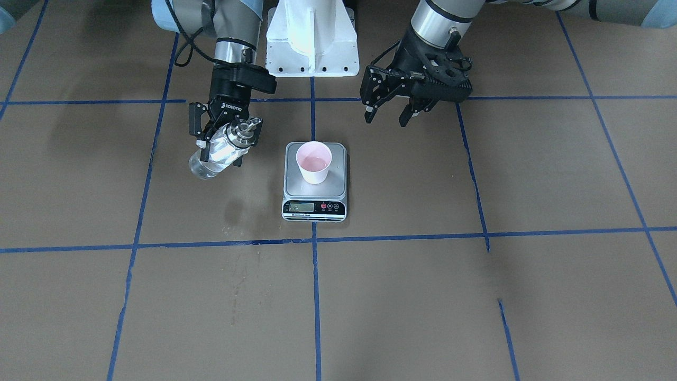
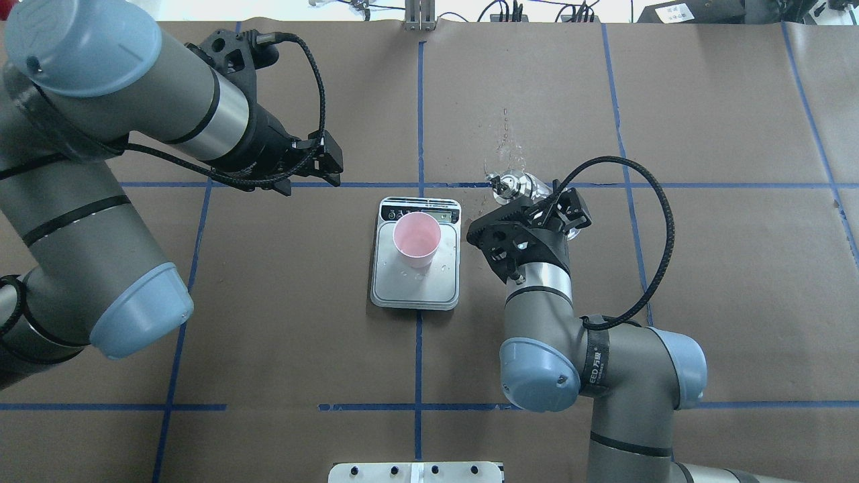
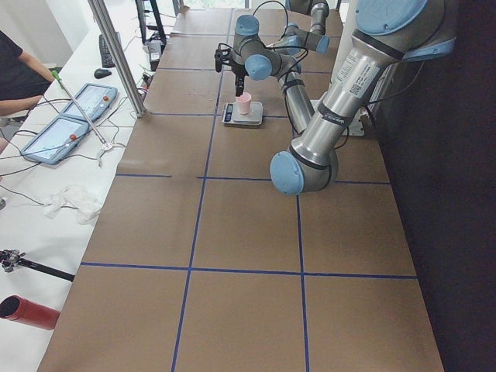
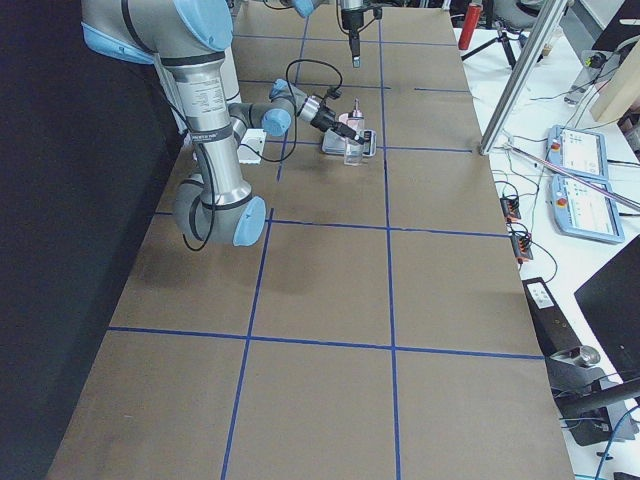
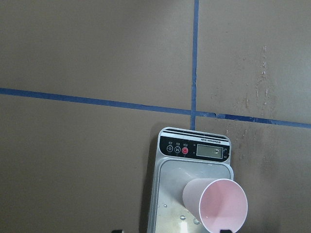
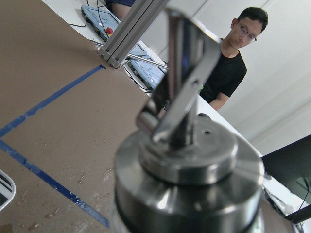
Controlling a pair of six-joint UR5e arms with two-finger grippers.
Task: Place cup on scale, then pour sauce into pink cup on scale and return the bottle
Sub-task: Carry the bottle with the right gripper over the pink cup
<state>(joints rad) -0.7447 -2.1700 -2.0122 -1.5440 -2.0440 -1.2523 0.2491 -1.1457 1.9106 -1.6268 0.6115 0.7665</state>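
The pink cup stands upright on the scale, near the plate's middle; it also shows in the overhead view and the left wrist view. A little liquid shows in it, and drops lie on the plate. My right gripper is shut on the glass bottle and holds it tilted above the table beside the scale, away from the cup. Its silver cap fills the right wrist view. My left gripper is open and empty, hovering on the scale's other side.
A white mount base stands at the robot's side of the table. Blue tape lines cross the brown table. Wet spots mark the table beyond the bottle. An operator sits past the table's far edge.
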